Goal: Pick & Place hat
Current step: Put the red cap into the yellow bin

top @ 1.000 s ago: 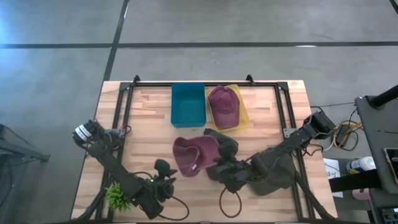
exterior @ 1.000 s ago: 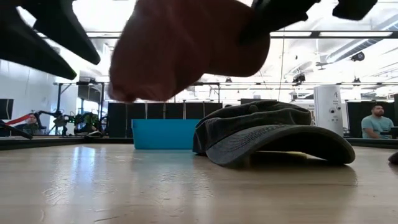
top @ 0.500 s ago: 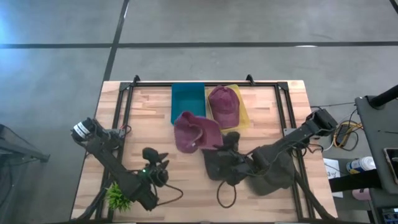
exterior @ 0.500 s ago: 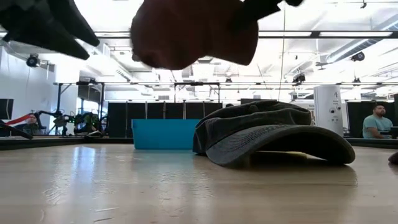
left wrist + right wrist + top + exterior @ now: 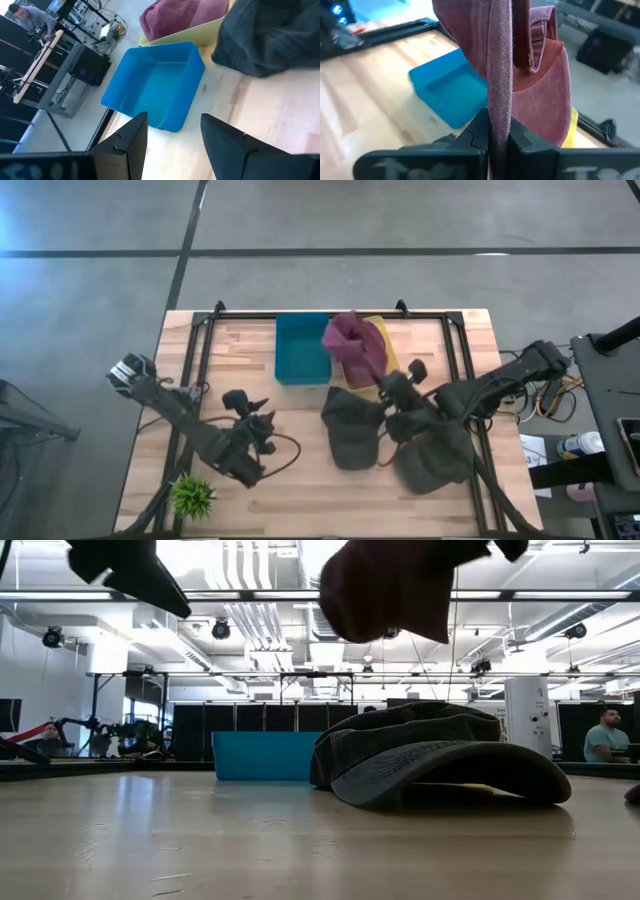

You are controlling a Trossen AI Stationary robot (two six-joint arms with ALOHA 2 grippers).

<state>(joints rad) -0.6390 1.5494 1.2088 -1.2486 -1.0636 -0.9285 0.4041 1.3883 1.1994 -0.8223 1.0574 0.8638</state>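
Blue bin [image 5: 302, 346] — bare; yellow tray [image 5: 192, 30] — maroon hat [image 5: 175, 17].

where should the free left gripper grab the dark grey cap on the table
By the brim, probably. The dark grey cap lies crown up on the table, its stiff brim sticking out flat. Bring the left gripper, open and idle, in low and level so one finger slips under the edge.

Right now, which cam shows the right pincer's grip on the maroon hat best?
Right wrist view: the right pincer is shut on the maroon hat, pinching its edge. High view shows the hat dangling over the yellow bin; low view only its underside; left wrist view doesn't show the grip.
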